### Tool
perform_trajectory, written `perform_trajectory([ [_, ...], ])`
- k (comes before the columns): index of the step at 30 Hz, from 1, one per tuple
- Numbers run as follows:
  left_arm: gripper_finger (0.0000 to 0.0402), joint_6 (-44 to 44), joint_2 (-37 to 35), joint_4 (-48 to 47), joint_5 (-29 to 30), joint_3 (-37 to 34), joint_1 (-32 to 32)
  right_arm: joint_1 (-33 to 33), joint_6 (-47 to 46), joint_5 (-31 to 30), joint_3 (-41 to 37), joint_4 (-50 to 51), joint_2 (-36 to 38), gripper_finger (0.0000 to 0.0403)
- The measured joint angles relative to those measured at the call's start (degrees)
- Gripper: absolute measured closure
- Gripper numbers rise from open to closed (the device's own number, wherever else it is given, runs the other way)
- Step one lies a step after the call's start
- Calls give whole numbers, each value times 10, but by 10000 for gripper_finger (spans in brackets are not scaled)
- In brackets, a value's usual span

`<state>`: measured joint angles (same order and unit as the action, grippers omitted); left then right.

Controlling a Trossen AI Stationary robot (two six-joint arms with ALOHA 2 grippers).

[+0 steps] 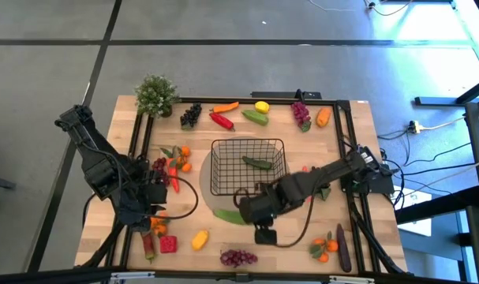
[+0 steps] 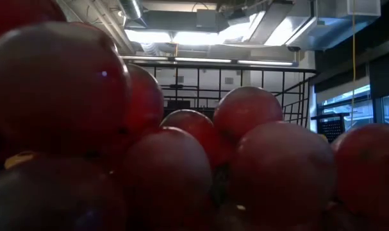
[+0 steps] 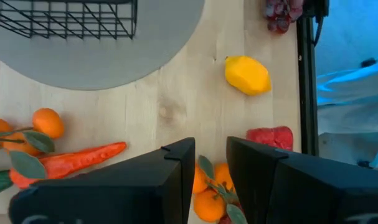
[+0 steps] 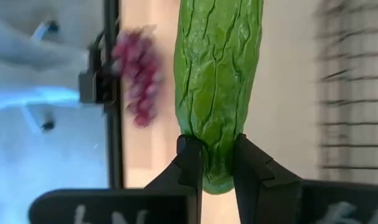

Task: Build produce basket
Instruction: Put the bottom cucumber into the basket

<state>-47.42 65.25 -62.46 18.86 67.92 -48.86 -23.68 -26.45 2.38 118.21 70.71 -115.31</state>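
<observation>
The black wire basket (image 1: 248, 166) stands on a grey round mat (image 1: 207, 189) at the table's middle, with one green cucumber (image 1: 257, 162) inside. My right gripper (image 1: 241, 213) is just near of the basket, shut on a second green cucumber (image 4: 217, 81), which points toward the table's left (image 1: 227, 214). My left gripper (image 3: 210, 168) is open at the near left, its fingers standing above and either side of a cluster of oranges with leaves (image 3: 210, 196). It does not touch them. My right gripper pinches the cucumber's end (image 4: 217, 163) nearest the wrist between its two fingers, one on each side. The fingers point down across the cucumber, which sticks out sideways from them toward the table's left. It is clear of the mat.
Loose produce lies all round: a lemon (image 3: 247, 74), a red pepper (image 3: 269, 137), a long orange-red pepper (image 3: 76, 158), more oranges (image 3: 45, 121), and grapes (image 4: 139, 81) at the near edge that fill the low view (image 2: 181, 147). More pieces and a potted plant (image 1: 155, 95) line the far edge.
</observation>
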Motion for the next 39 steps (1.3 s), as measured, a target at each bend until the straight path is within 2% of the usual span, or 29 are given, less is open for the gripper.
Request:
perform_trajectory([
  [4,321,0,0,0,18,0,0,23,14,-62,74,58,1,362],
  [8,321,0,0,0,51,0,0,50,26,-102,112,142,1,362],
  [12,321,0,0,0,120,0,0,84,47,-102,112,196,1,362],
  [17,321,-4,0,0,230,0,3,134,90,-99,89,192,0,362],
  [24,321,0,0,0,269,0,46,194,107,-80,-10,164,1,366],
  [30,321,7,0,0,269,0,70,218,151,-4,-136,81,0,364],
  [39,321,11,0,0,269,0,102,243,166,3,-283,-8,0,366],
])
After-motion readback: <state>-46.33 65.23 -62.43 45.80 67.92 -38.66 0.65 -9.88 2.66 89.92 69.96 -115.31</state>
